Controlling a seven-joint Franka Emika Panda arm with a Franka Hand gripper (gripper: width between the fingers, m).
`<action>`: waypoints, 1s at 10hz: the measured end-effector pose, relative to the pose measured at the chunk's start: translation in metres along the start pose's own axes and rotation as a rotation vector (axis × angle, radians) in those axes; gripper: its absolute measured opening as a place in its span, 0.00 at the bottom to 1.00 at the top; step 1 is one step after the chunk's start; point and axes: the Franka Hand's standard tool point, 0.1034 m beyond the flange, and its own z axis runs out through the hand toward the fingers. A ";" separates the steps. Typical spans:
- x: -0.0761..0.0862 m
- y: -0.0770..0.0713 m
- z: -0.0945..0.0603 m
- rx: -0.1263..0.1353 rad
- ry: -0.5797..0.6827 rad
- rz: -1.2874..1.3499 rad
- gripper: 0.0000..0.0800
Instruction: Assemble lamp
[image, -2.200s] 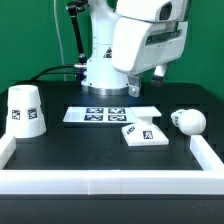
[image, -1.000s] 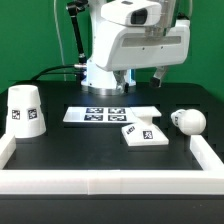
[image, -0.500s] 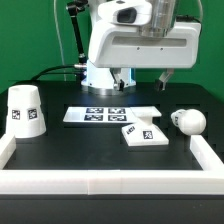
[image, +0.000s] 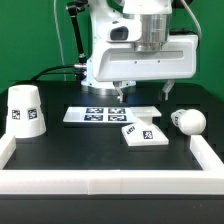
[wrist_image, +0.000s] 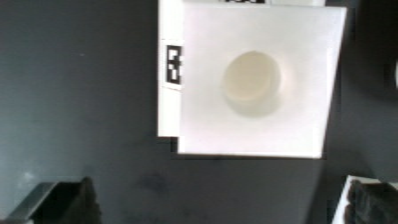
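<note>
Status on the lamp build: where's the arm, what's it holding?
Gripper open, empty, above the base. Shade and bulb loose on the table, apart from the base. Nothing between gripper and base.

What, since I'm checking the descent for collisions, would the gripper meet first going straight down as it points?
Likely the flat square white plastic lamp base, which the wrist view shows ahead of the open gripper. Depth is unclear; the wide-spread fingers might pass either side of it.
</note>
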 end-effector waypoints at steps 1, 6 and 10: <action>-0.001 0.000 0.000 0.001 -0.010 -0.001 0.87; -0.016 -0.009 0.012 0.002 0.015 -0.005 0.87; -0.028 -0.011 0.027 0.004 0.011 -0.016 0.87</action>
